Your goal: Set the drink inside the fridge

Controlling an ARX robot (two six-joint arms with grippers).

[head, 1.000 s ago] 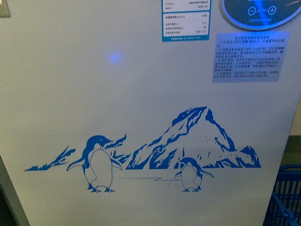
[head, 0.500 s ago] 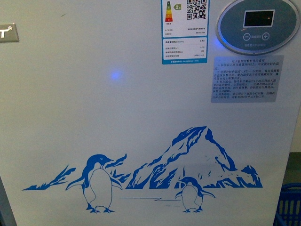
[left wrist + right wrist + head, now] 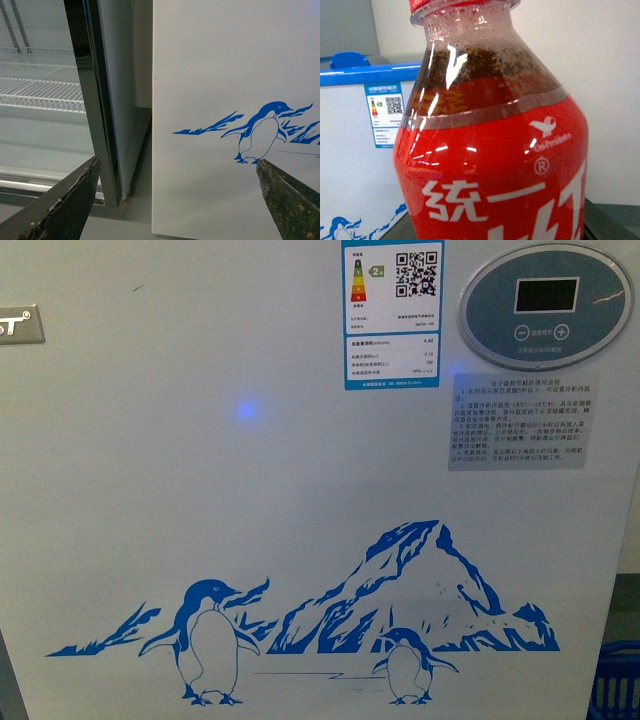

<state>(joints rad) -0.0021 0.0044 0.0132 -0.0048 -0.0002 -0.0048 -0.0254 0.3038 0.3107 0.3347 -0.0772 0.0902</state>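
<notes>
Fridge (image 3: 200, 490) is white, with blue penguins (image 3: 208, 640) and a blue sticker (image 3: 392, 315) with a square code. Drink (image 3: 490, 165) has a red label reading "统一", held tight in the right gripper (image 3: 505, 226). Beside the fridge, the left gripper (image 3: 177, 162) gapes wide, empty.

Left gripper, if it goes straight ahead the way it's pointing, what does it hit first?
The left gripper would probably meet the fridge first, its white front beside the penguin decal; depth is unclear.
</notes>
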